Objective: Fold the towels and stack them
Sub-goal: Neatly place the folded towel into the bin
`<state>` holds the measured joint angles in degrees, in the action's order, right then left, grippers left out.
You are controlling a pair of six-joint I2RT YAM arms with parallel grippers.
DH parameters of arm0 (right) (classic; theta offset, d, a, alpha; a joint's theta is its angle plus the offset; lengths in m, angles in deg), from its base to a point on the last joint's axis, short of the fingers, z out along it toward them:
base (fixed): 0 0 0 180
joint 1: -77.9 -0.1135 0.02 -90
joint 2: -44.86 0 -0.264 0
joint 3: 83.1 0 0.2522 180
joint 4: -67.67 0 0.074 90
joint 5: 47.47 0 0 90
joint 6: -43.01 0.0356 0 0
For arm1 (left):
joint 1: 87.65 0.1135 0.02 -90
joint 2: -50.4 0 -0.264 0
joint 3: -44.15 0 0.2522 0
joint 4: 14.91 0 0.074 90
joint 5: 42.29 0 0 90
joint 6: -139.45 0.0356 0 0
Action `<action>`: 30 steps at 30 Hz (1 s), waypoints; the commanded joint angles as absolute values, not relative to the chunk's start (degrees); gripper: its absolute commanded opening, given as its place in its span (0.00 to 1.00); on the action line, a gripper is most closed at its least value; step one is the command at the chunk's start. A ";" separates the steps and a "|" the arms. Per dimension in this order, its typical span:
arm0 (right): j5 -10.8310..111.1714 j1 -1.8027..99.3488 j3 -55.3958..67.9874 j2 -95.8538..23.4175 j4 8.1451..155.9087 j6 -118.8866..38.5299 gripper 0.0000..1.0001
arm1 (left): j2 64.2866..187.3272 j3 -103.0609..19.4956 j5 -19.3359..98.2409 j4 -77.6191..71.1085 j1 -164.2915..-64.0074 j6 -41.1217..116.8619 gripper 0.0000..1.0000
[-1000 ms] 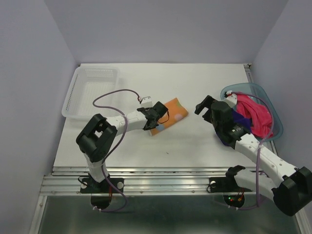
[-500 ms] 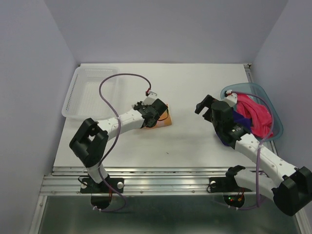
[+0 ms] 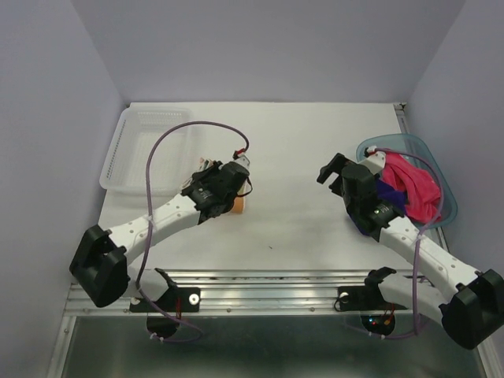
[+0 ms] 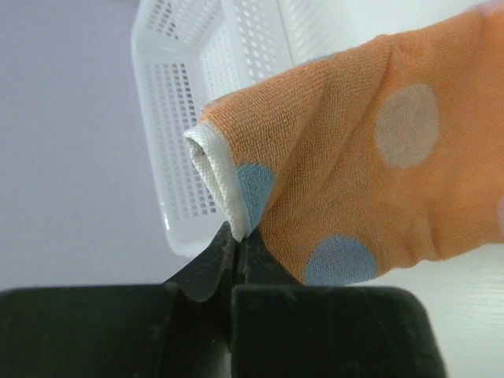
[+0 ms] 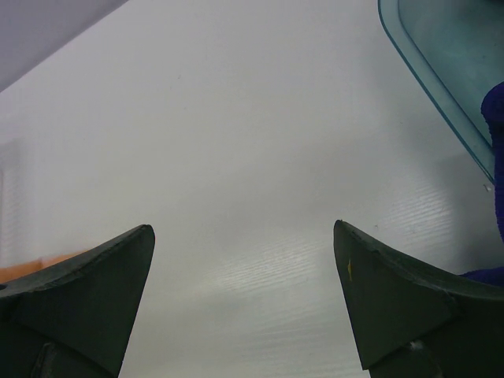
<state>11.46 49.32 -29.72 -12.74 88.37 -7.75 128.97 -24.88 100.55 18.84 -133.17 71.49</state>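
The orange towel, with pale and blue dots, hangs folded from my left gripper, which is shut on its white-hemmed edge. In the top view the left gripper covers most of that towel; only an orange corner shows on the table. My right gripper is open and empty above the bare table, left of the teal tub. The pink-red towel lies bunched in the tub. The dark purple towel lies beside it, partly under my right arm, and also shows in the right wrist view.
A clear plastic basket stands at the back left, just beyond the left gripper; it also shows in the left wrist view. The teal translucent tub sits at the right edge. Side walls close in on both sides.
My left gripper has carried the orange towel's edge to the left, towards the basket, so the towel now hangs from it. The right arm has not moved.
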 commanded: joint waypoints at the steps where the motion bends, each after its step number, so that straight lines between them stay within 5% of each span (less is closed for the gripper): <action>1: 7.29 49.69 -30.40 -11.39 86.35 -8.24 1.00 | 120.55 -23.15 96.42 9.32 -131.51 90.63 0.00; 9: 2.98 49.86 -30.67 -10.86 86.62 -7.01 1.00 | 107.97 -19.10 78.22 -3.52 -127.91 110.08 0.00; 19: -0.19 49.86 -30.40 -12.79 86.71 -4.81 1.00 | 109.82 -25.86 64.06 4.47 -118.51 122.04 0.00; 30: -0.98 49.86 -30.58 -14.73 85.56 -4.45 1.00 | 93.73 -24.27 54.81 10.42 -114.64 129.42 0.00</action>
<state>1.51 49.43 -29.98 -14.77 88.44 -5.54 96.29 -21.14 56.75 6.64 -114.96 124.91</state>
